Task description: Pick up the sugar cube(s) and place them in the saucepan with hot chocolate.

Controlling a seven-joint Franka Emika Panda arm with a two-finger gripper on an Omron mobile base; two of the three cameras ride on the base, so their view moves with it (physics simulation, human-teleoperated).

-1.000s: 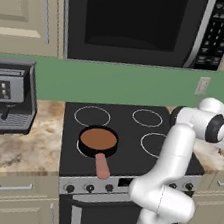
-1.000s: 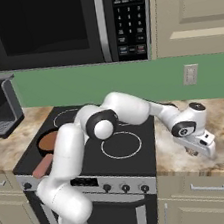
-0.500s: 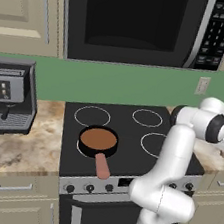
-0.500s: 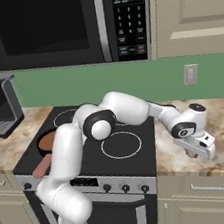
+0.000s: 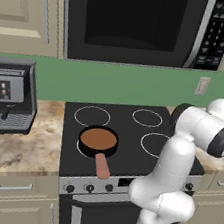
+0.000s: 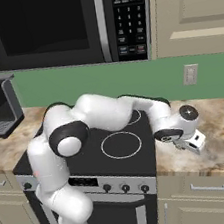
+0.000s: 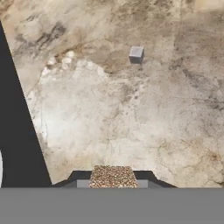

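Mottled stone counter under gripper (jaw gap indiscernible); small pale sugar cube ahead, no legible writing.

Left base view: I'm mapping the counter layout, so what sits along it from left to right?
Coffee machine → marble counter → saucepan on the stove → robot arm.

Even, soft rendered light; faint shadows, slightly coarse, blurry detail.

Base cameras flanked arm from behind, looked forward-down, shared stove and microwave. Hand camera faced down, close over bench.
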